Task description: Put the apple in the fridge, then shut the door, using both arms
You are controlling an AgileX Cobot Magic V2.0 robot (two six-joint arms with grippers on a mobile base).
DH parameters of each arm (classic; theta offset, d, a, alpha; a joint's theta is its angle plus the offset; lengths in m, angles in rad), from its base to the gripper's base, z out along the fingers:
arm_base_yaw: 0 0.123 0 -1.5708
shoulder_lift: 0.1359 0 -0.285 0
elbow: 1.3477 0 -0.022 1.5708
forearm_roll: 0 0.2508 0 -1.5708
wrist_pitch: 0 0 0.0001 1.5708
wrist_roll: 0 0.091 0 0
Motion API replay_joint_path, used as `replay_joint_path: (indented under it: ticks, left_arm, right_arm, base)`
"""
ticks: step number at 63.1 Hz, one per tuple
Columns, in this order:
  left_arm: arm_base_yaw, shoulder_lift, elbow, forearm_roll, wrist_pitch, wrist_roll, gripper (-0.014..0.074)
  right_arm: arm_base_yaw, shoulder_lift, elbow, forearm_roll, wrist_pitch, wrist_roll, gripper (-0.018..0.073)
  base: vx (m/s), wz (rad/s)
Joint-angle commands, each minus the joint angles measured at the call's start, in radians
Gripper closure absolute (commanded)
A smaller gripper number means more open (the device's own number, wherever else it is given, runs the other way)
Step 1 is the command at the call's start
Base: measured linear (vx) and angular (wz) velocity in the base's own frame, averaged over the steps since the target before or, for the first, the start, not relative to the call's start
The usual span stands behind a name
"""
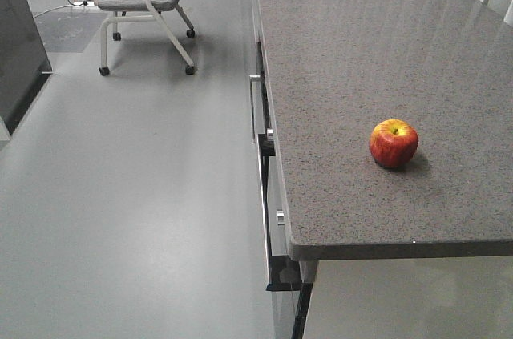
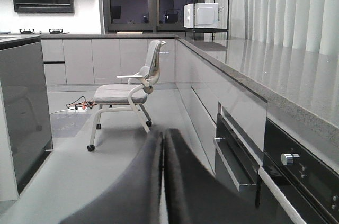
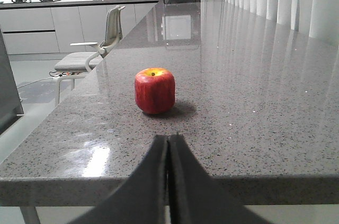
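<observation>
**Item 1: apple** [image 3: 154,90]. Red w/ yellow patch round the stem dimple, sitting upright, stem up. Loc: on grey speckled countertop [image 1: 361,50], twd its near end, set in from the long edge that faces the aisle. Stands free.

**Item 2: right gripper** [image 3: 169,138]. Black. Fingers pressed flat together, only a thin seam btwn them, gripping nothing. Pos: low at near edge of countertop, pointing straight at apple, apart from it.

**Item 3: left gripper** [image 2: 162,134]. Black. Fingers likewise tight against each other, no load. Pos: over the floor beside the cabinet run, pointing down the aisle twd the chair.

**Item 4: chair** [image 2: 130,94]. Grey seat, pale frame, castors. In aisle, far end.

**Item 5: built-in oven** [image 2: 296,176]. Dark front, silver knob, under countertop.

**Item 6: white microwave** [image 2: 201,15]. In black wire rack, far end of countertop.

**Item 7: dark flat-sided block** [image 2: 24,113]. Left of aisle, opp. the cabinets.

**Item 8: power strip** [image 2: 79,106]. W/ cables, on floor near chair.

**Item 9: curtains** [image 2: 275,7]. Pale, pleated, along back of countertop.
</observation>
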Motion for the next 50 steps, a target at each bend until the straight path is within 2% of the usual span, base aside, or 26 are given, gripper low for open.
replay_joint_path:
  ticks: [1, 29, 39, 44, 50]
  left_arm:
    - [0.0, -0.015, 0.021, -0.01, -0.076, -0.006, 0.0603]
    - [0.0, -0.015, 0.021, -0.01, -0.076, -0.006, 0.0603]
    - [0.0, -0.015, 0.021, -0.01, -0.076, -0.006, 0.0603]
    - [0.0, -0.015, 0.021, -0.01, -0.076, -0.006, 0.0603]
    - [0.0, -0.015, 0.021, -0.01, -0.076, -0.006, 0.0603]
  right_arm:
    - [-0.006, -0.016, 0.013, -0.008, -0.071, -0.01, 0.0563]
    - [-0.006, -0.016, 0.013, -0.001, -0.083, -0.01, 0.0563]
    - [-0.006, -0.015, -0.012, 0.002, -0.173, -0.01, 0.0563]
    - [-0.006, 0.006, -0.071, 0.001, -0.129, -0.01, 0.0563]
    - [-0.006, 0.062, -0.19, -0.008, -0.009, -0.01, 0.0563]
  base:
    - [0.0, 0.0]
    - [0.0, 0.0]
    - [0.0, 0.0]
    - [0.0, 0.0]
    - [0.0, 0.0]
